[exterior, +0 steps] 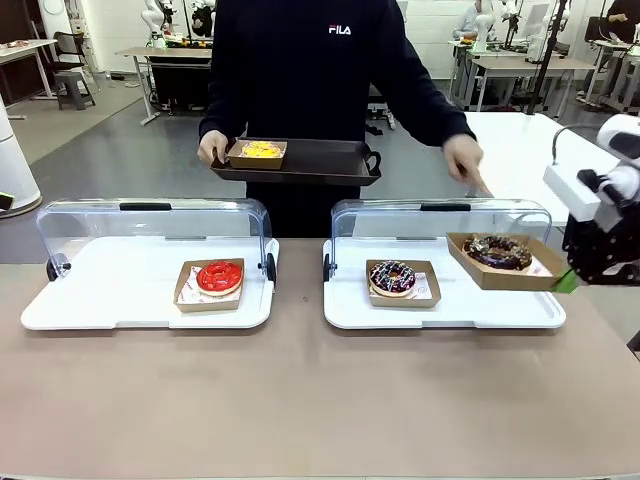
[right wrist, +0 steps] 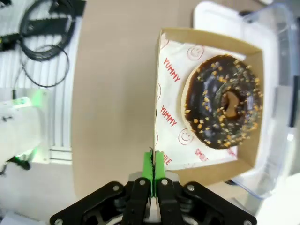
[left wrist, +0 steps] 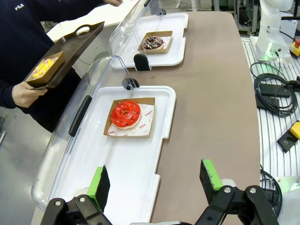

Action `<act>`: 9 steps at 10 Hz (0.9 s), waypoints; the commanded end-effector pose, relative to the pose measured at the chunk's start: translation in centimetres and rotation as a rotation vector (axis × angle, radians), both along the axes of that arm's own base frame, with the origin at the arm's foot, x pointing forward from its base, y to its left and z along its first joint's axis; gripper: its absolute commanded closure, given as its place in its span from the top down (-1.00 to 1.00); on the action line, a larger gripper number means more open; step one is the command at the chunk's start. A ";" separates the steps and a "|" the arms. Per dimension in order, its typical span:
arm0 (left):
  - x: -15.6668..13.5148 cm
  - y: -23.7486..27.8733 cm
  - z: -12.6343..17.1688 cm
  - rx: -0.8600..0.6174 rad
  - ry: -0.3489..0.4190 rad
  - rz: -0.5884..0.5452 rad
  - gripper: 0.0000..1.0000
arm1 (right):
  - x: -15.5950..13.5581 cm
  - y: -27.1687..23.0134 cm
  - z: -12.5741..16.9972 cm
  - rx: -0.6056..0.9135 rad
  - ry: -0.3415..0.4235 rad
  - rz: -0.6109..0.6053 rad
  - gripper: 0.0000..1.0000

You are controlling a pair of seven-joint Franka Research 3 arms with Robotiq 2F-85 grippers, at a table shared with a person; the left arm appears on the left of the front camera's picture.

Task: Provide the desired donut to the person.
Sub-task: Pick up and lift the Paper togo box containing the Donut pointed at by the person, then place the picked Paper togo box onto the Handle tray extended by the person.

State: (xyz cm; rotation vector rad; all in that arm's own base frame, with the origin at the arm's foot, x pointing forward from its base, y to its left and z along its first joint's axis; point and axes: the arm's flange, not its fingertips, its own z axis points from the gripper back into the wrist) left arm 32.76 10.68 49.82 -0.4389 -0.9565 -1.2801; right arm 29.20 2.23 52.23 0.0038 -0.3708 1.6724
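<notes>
The right gripper (exterior: 568, 282) is pinched shut on the side wall of an open cardboard box (exterior: 503, 278) that carries a chocolate donut (exterior: 497, 252) topped with nut crumbs. In the right wrist view its green pads (right wrist: 159, 168) meet on the thin wall, and the donut lies on white paper printed with red "YUMMY". The box hangs over the right end of the right tray (exterior: 450, 312), a white display base. It seems lifted well clear of the base, and its outer corner reaches past the tray's edge above the counter (exterior: 300, 400). To its left on the same tray, a second box holds a sprinkled donut (exterior: 392, 277). The tray's clear lid (exterior: 440, 220) stands open behind them.

The person (exterior: 300, 70) stands at the far side of the counter. One hand (exterior: 212, 148) holds a dark serving tray (exterior: 330, 160) bearing a box with a yellow donut (exterior: 260, 150). The other hand (exterior: 465, 160) reaches down with a finger pointed at the open lid, close to the chocolate donut.

The left gripper (left wrist: 154, 182) hangs with its jaws spread wide and holds nothing. It is above the near end of the left tray (left wrist: 126, 164), which is also white and has its clear lid open. A red donut (left wrist: 125, 114) sits in its box toward the right end of that tray, well apart from the gripper.
</notes>
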 end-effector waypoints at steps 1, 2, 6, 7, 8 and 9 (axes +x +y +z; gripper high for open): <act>0.0 0.0 -0.3 -0.020 -0.024 -0.011 1.00 | 0.0 0.4 1.1 -0.016 -0.055 -0.006 -1.00; 0.0 0.0 -0.3 -0.020 -0.024 -0.011 1.00 | 1.1 0.6 1.5 0.026 -0.074 -0.045 -1.00; 0.0 0.0 -0.3 -0.020 -0.024 -0.011 1.00 | -0.6 0.2 1.1 -0.005 -0.035 0.001 -1.00; 0.0 0.0 -0.3 -0.020 -0.024 -0.011 1.00 | -0.6 0.2 1.1 -0.005 -0.035 0.001 -1.00; 0.0 0.0 -0.3 -0.020 -0.024 -0.011 1.00 | -0.6 0.2 1.1 -0.005 -0.035 0.001 -1.00; 0.0 0.0 -0.3 -0.020 -0.024 -0.011 1.00 | -0.6 0.2 1.1 -0.005 -0.035 0.001 -1.00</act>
